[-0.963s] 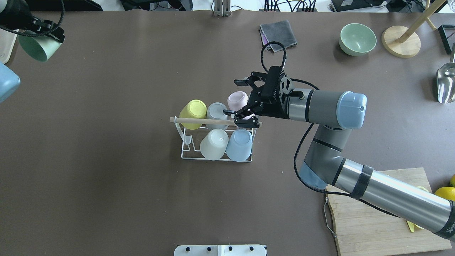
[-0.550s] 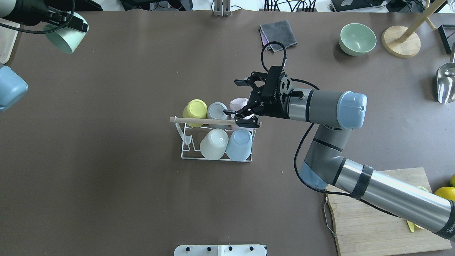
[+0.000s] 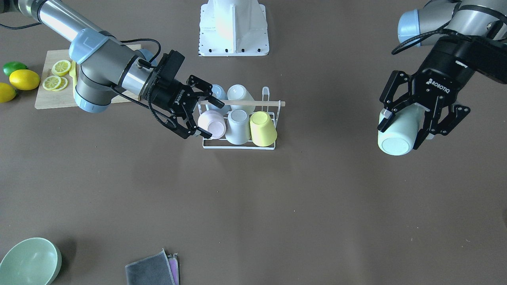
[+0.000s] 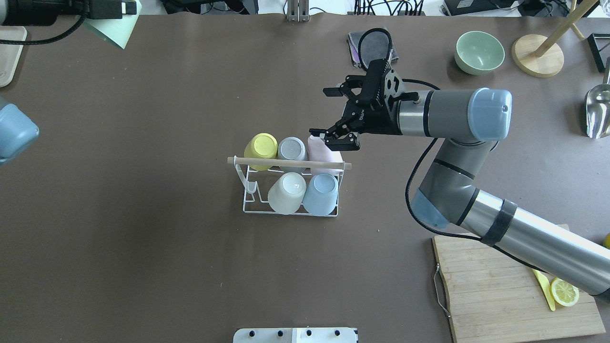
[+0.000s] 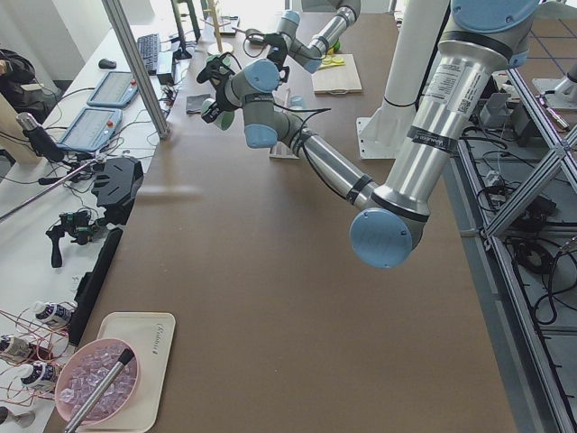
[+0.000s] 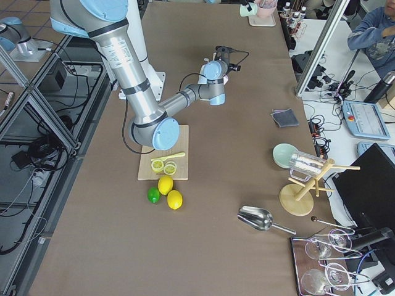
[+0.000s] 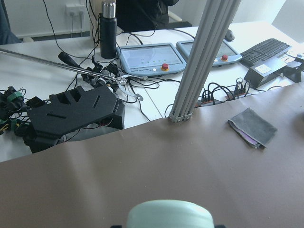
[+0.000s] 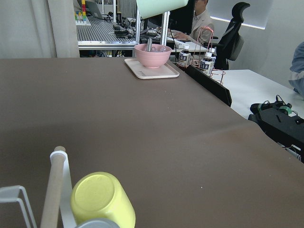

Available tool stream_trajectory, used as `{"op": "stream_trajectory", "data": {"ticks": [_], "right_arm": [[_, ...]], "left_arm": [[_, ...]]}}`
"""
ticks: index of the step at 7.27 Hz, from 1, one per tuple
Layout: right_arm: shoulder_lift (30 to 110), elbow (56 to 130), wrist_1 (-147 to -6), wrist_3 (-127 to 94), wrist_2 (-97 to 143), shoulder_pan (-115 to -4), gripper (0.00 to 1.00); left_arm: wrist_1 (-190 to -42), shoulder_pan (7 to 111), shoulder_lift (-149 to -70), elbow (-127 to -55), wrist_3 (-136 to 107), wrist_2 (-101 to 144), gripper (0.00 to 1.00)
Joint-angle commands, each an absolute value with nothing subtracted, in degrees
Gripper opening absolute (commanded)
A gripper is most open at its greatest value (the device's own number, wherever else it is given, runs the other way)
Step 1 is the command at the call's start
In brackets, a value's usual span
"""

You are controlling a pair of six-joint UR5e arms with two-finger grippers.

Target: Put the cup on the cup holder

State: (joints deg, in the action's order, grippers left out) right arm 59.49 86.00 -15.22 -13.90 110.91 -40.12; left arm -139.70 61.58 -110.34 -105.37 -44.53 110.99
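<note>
Over the table's left end, the left gripper [image 3: 401, 133] is clamped across the sides of a mint-green cup [image 3: 395, 145]. It holds the cup clear of the table [image 4: 143, 143], flat end turned toward the front-facing camera. The left wrist view shows only the cup's pale rounded body at its bottom edge.

Well apart from that gripper, toward the robot's right, the cup holder [image 4: 290, 210] stands on the table with its wooden rod [image 4: 286, 163] across the top. Five cups sit upside down on it. The yellow cup [image 4: 261, 146], grey cup [image 4: 291, 148] and pink cup [image 4: 325, 155] are in the far row. The white cup [image 4: 286, 191] and blue cup [image 4: 320, 193] are in the near row. A bare prong [image 4: 251, 186] stands at the near row's end closest to the left gripper.

The right gripper [image 4: 329, 114] hovers just beyond the holder's far right corner, over the pink cup, jaws spread wide and gripping nothing. One finger overlaps the pink cup's edge in the overhead view, but contact cannot be told.

Past that gripper lie a grey cloth [image 4: 376, 45] and, further right, a green bowl [image 4: 479, 52].
</note>
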Motion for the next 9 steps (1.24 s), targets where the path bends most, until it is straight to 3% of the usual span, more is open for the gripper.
{"op": "stream_trajectory", "data": {"ticks": [1, 5, 6, 9], "right_arm": [[59.7, 92.3, -33.2, -13.5, 120.5, -45.9, 1.0], [68.5, 105.2, -68.3, -13.2, 127.2, -54.0, 1.0], [73.4, 108.0, -71.9, -13.2, 127.9, -57.1, 1.0], [92.4, 105.7, -72.5, -12.9, 135.7, -72.4, 1.0]], "left_arm": [[-153.9, 57.2, -106.6, -105.1, -44.4, 101.4, 0.0], [-175.8, 39.9, -104.7, -101.8, -38.6, 75.9, 0.0], [-178.2, 34.8, -104.7, -101.8, -34.6, 69.3, 0.0], [-186.6, 15.9, -105.8, -101.3, -18.8, 48.8, 0.0]]}}
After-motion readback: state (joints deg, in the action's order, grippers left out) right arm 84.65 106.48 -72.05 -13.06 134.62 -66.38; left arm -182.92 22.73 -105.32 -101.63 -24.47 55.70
